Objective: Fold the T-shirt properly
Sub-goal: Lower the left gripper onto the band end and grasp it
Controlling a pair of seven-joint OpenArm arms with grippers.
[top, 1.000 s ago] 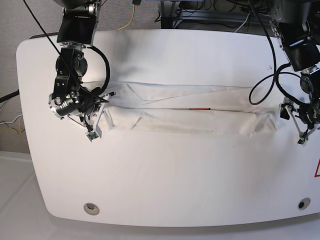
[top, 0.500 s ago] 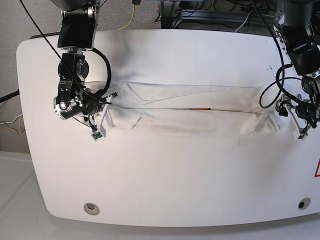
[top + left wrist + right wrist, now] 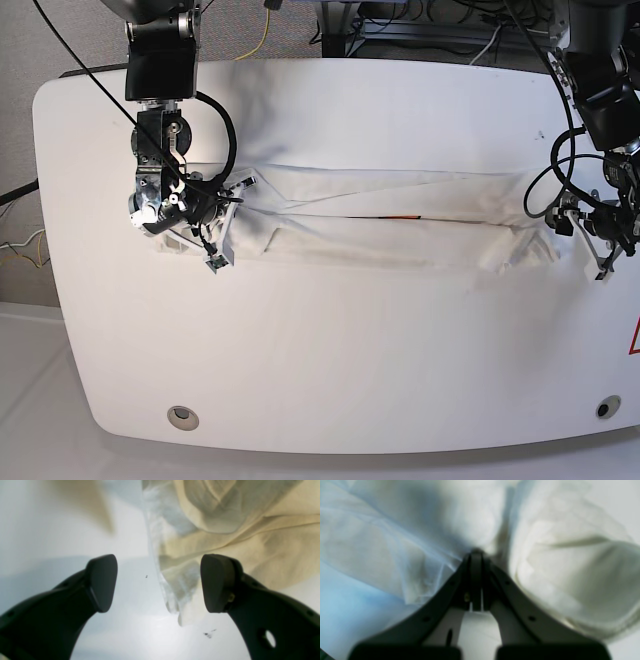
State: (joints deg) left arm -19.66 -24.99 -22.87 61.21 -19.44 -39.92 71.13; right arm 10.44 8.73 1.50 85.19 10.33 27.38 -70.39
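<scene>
a: end effectors first. right end effector (image 3: pixel 476 555) has its jaws pressed together, tips buried in a bunch of cloth — looks like it's pinching the t-shirt (image 3: pixel 400 225) at that end, tho the wrist view's blurry so can't see how many layers it has. left end effector (image 3: pixel 158 582) is spread wide, nothing between the fingertips (image 3: pixel 101 582), one each side of a cloth corner.

b: touching the cloth?

a: can't tell. in the left wrist view the hem corner sits in the gap, closer to one pad, w/ bare surface (image 3: pixel 330 340) under the other.

b: where's the shirt overall?

a: flat on the white surface, folded into a long narrow band running across the middle, between the two arms. thin orange sliver of print shows along the centre seam, rest is plain white. right arm's end is bunched up where it's gripped; other end has a loose flap.

b: so what's the step?

a: prob securing both ends before folding the band across. to do it well imo: left one should come down so one pad slides under the corner and the other lands on top, grab all layers not just the top one. close fully before any lift. then move both ends together at the same height, keep the band taut-ish so the long folds don't spill open.

b: risk?

a: glossy surface, cloth may slide away from the pad instead of being caught.
</scene>
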